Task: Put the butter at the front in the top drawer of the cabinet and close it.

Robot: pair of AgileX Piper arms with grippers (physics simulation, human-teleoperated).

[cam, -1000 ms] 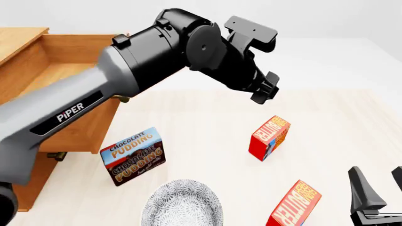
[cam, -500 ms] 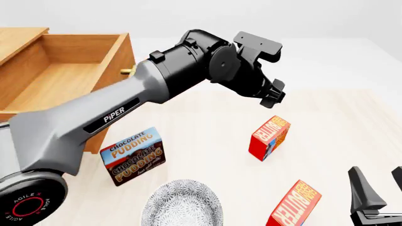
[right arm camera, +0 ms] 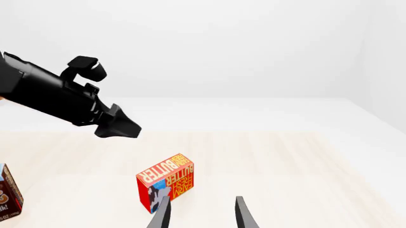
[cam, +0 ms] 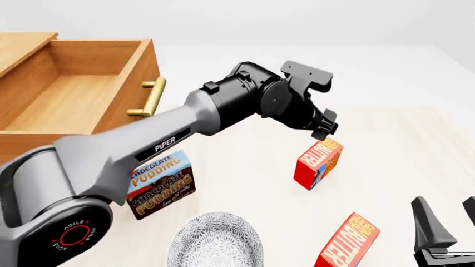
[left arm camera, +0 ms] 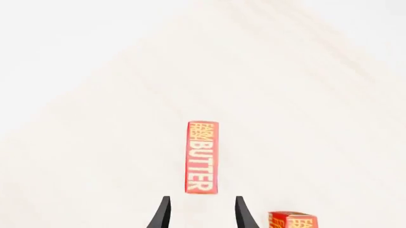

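Two look-alike butter cartons stand on the table. The front butter (cam: 347, 242) is near the front edge; the other carton (cam: 319, 161) stands farther back. My left gripper (cam: 325, 125) is open and empty, just above and left of the farther carton, which lies ahead of its fingers in the left wrist view (left arm camera: 202, 156). A second carton (left arm camera: 292, 221) shows at that view's edge. My right gripper (cam: 445, 236) is open and empty, right of the front butter. The cabinet (cam: 19, 50) stands at the left with its top drawer (cam: 74, 94) pulled open.
A CHOCOLATE PUDDING box (cam: 157, 185) stands in front of the cabinet. A patterned grey plate (cam: 215, 243) lies at the front edge. The drawer's brass handle (cam: 148, 97) sticks out toward the table's middle. The left arm (cam: 171, 139) spans the table's middle.
The left arm has reached right and down, bringing its open gripper close over the farther carton and uncovering the drawer handle. The right gripper and the cartons have not moved.
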